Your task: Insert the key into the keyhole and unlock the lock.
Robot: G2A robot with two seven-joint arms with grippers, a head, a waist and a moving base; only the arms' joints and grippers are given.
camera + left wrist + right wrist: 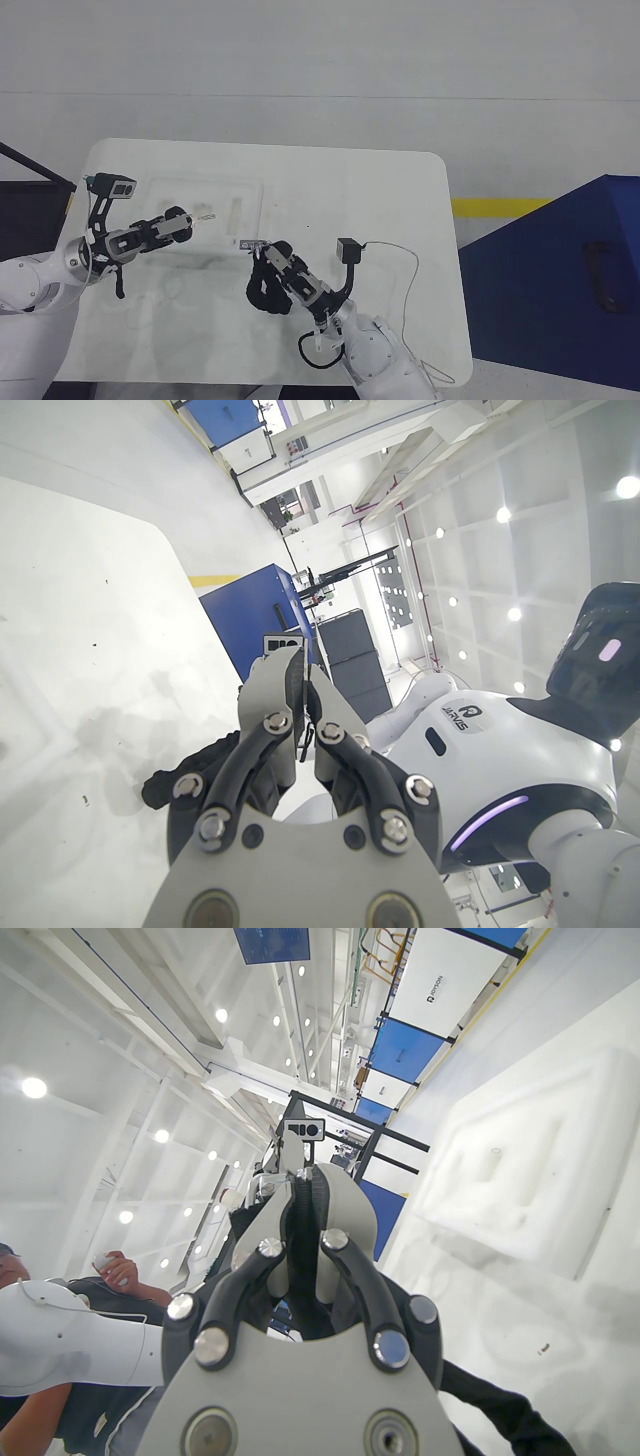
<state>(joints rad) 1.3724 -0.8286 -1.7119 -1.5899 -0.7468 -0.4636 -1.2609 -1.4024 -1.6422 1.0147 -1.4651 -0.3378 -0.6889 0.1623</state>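
The right gripper (300,1176) hangs well above the white table (400,190) on the side nearest the robot. Its two grey fingers are pressed together, with black material held between the black ribbed pads (299,1213). Pinched at the very tips is a small grey lock (250,243), which juts out just past the jaws.

A little way ahead of those jaws, with bare table showing between, a small silvery key (206,216) points back toward the lock. The two do not touch, and the key is not yet in the keyhole. The key sticks out from the tip of the left gripper (303,660), whose jaws are also clamped tight. Seen from its wrist, a thin dark edge runs down the narrow slit between the fingers. The two grippers face each other almost tip to tip, near one another but apart.

Beneath and behind the left jaws a shallow white foam tray (520,1188) lies flat on the table, with rectangular recesses moulded into it.

Farther off, straight ahead of the left jaws, past the right gripper and beyond the table's edge, a blue cabinet (560,280) stands on the floor. A yellow line (500,206) is painted on the floor beside it.
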